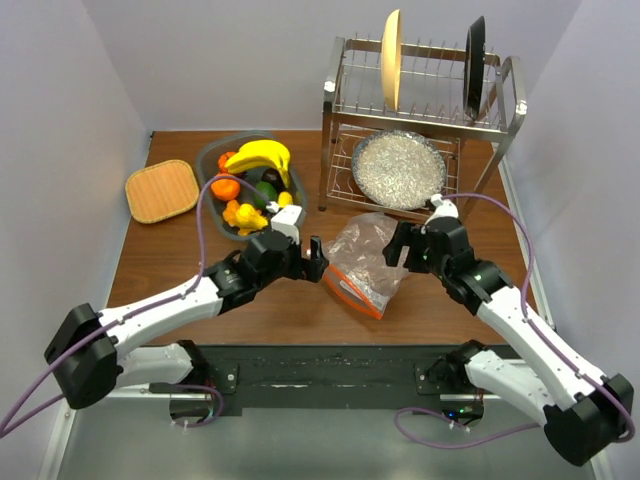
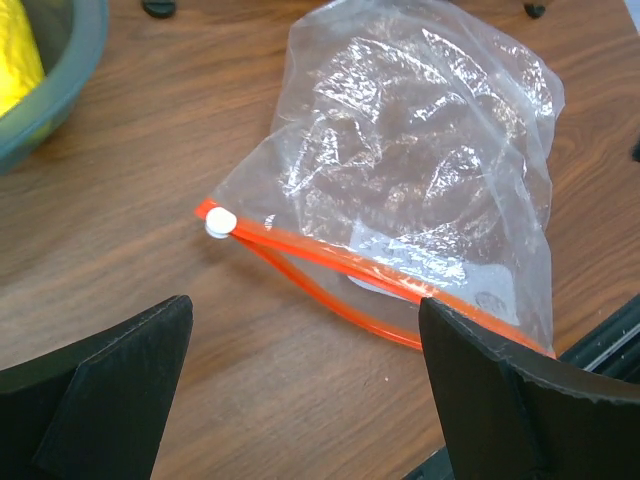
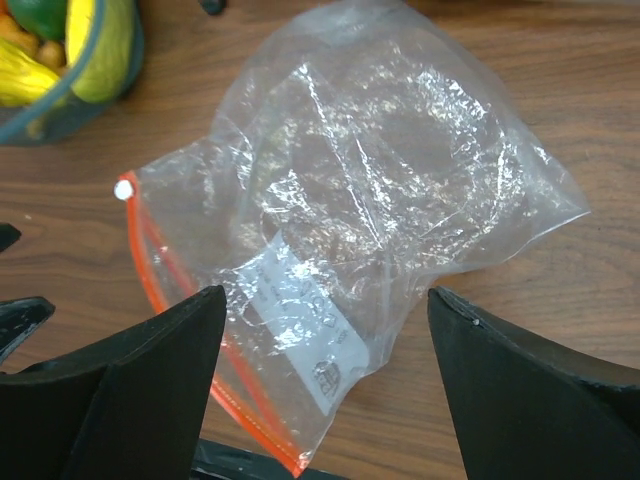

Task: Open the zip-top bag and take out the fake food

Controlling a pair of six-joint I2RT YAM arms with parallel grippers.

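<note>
The clear zip-top bag (image 1: 365, 262) lies crumpled on the wooden table between both grippers. Its orange-red zip strip (image 2: 330, 270) is parted into two strands, with a white slider (image 2: 220, 222) at one end. No food shows inside it. The bag also fills the right wrist view (image 3: 360, 190). The fake food (image 1: 255, 185), a banana bunch with orange, green and yellow pieces, sits in the grey tub (image 1: 205, 160) at the back left. My left gripper (image 1: 315, 258) is open and empty just left of the bag's mouth (image 2: 305, 330). My right gripper (image 1: 400, 245) is open and empty over the bag's right side (image 3: 328, 300).
A metal dish rack (image 1: 420, 120) stands at the back right with a cream plate (image 1: 391, 60) and a black plate (image 1: 475, 68) upright in it. A glittery silver plate (image 1: 398, 168) leans below. A woven square mat (image 1: 162, 189) lies at the far left.
</note>
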